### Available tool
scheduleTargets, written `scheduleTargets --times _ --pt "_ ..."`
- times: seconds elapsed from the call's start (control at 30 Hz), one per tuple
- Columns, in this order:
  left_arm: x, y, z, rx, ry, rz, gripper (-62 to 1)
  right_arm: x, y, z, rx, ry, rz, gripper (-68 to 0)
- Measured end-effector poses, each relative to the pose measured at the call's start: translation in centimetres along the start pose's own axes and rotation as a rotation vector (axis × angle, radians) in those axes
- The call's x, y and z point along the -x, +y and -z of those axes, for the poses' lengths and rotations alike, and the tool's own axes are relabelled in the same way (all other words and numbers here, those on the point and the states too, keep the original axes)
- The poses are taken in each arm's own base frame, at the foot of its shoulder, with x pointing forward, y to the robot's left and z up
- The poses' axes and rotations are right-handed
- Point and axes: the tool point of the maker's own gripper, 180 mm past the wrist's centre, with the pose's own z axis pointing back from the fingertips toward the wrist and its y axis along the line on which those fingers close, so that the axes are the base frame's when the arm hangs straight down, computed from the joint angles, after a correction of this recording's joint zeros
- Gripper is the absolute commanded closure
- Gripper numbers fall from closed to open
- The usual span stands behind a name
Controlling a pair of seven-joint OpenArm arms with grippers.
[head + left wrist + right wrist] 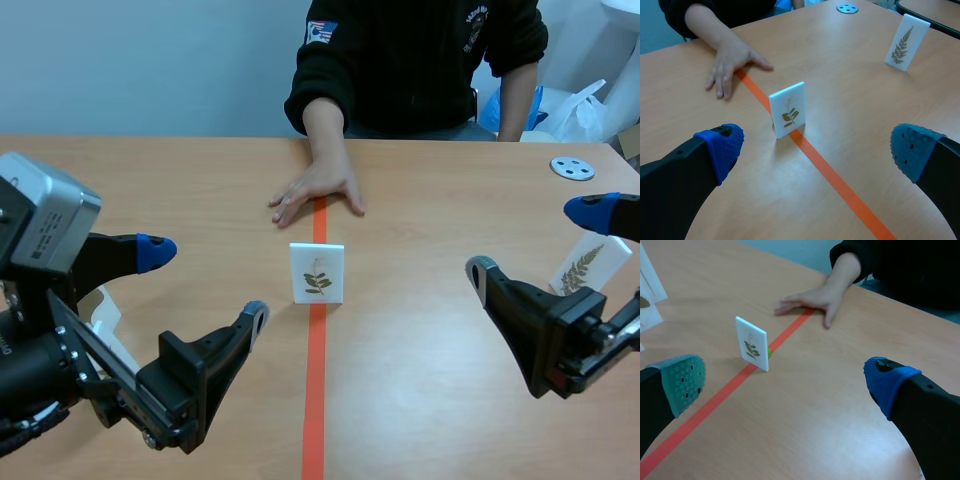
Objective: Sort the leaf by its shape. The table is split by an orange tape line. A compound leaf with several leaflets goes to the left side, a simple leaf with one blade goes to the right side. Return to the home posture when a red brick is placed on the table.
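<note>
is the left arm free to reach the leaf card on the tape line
Probably yes: the left tool is open, nothing stands between it and the leaf card, and the person's hand rests beyond the card.

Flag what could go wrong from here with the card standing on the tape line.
1. The leaf card stands upright and thin, so a clumsy approach could tip it before any grip.
2. The person's hand lies flat on the table just beyond the card, so an overshoot might strike it.
3. The fern card stands close behind the right pincer, and a swing might knock it over.
</note>
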Motion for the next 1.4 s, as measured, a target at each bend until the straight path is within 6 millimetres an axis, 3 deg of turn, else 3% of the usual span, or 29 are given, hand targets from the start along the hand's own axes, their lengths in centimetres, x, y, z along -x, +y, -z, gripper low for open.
scheduleTargets --times 0.27,0.57,0.77,0.9,1.17,1.4 --pt "0.0 0.0 0.0 0.0 0.0 0.0 -62.3 3.7 -0.8 2.3 -0.021 0.037 0.054 -67.9" --pt "-0.5 0.0 0.0 0.0 -0.03 0.0 -62.3 7.1 -0.2 7.2 -0.049 0.046 0.107 -67.9" --pt "-0.5 0.0 0.0 0.0 -0.03 0.0 -62.3 9.3 2.1 11.1 -0.105 0.065 0.107 -67.9" --pt "-0.5 0.0 0.0 0.0 -0.03 0.0 -62.3 9.7 3.8 13.2 -0.14 0.058 0.087 -67.9" --pt "-0.5 0.0 0.0 0.0 -0.03 0.0 -62.3 10.1 4.1 16.7 -0.1 0.062 0.119 -67.9" --pt "-0.5 0.0 0.0 0.0 -0.03 0.0 -62.3 10.2 6.1 19.5 -0.109 0.075 0.09 -67.9"
